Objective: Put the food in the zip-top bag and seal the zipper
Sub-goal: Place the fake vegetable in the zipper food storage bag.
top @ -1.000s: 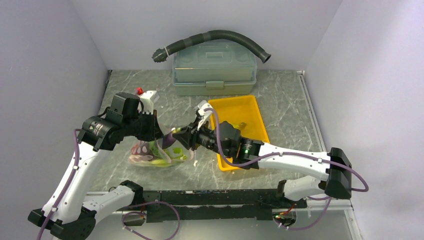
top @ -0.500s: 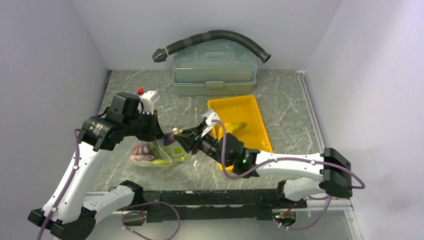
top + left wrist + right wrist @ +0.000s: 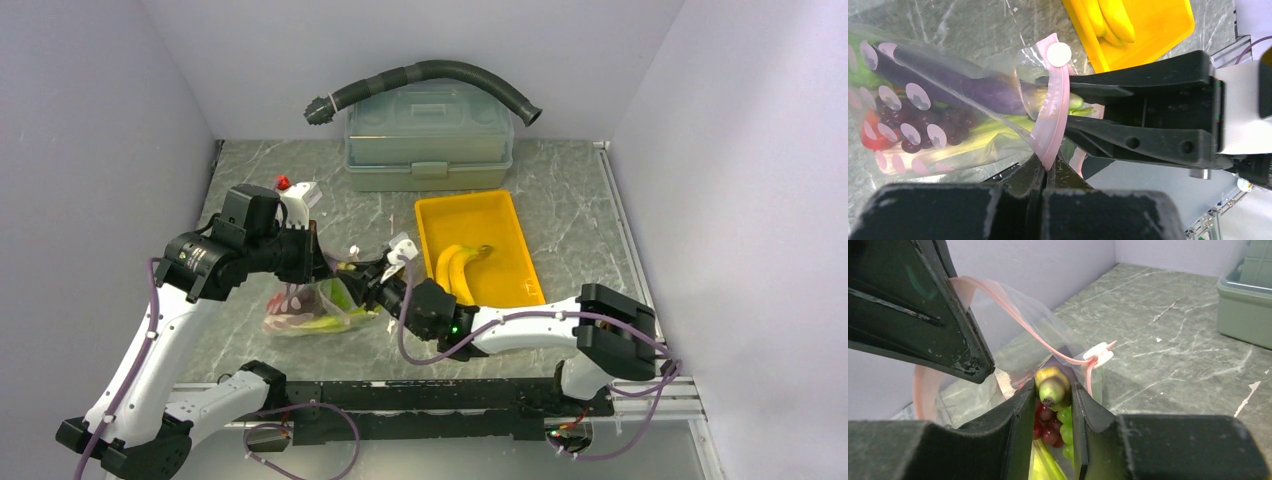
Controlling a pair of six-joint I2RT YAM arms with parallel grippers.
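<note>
**A:** What fills the overhead view?

**B:** A grey-green marbled table [image 3: 580,200] with pale lilac walls around it. Two white and black arms reach in from the near edge. At the back stands a grey-green lidded box [image 3: 430,150], and a dark ribbed hose [image 3: 430,72] lies across its lid.

**A:** What has changed over the last second?

**B:** Mostly the right arm [image 3: 530,325]. A second ago its forearm lay across the yellow tray [image 3: 500,205]. It has since swung toward the near edge and now stretches leftward, low over the table. That uncovers the tray, so the yellow bananas [image 3: 460,270] lying in it are in plain view. The left arm [image 3: 150,340] has kept its place.

**A:** Where is the bag?

**B:** The zip-top bag [image 3: 300,315] lies on the table to the left of the tray, with its mouth turned toward the right arm. The left gripper [image 3: 1045,167] is closed on the pink zipper [image 3: 1050,115]. It pinches the strip and lifts that edge so the mouth gapes.

**A:** And the other gripper?

**B:** The right gripper [image 3: 1052,395] sits in the open mouth, with the pink strip looping around its fingertips. It is clamped on the yellow-green stem end of the purple eggplant.

**A:** What is already inside?

**B:** A purple eggplant [image 3: 948,82], dark grapes [image 3: 930,122], green grapes [image 3: 1065,432], a pale green leek stalk [image 3: 973,145] and a red piece [image 3: 873,137]. A white slider tab [image 3: 1058,53] sits on the zipper, just beside the right gripper's fingers.
</note>
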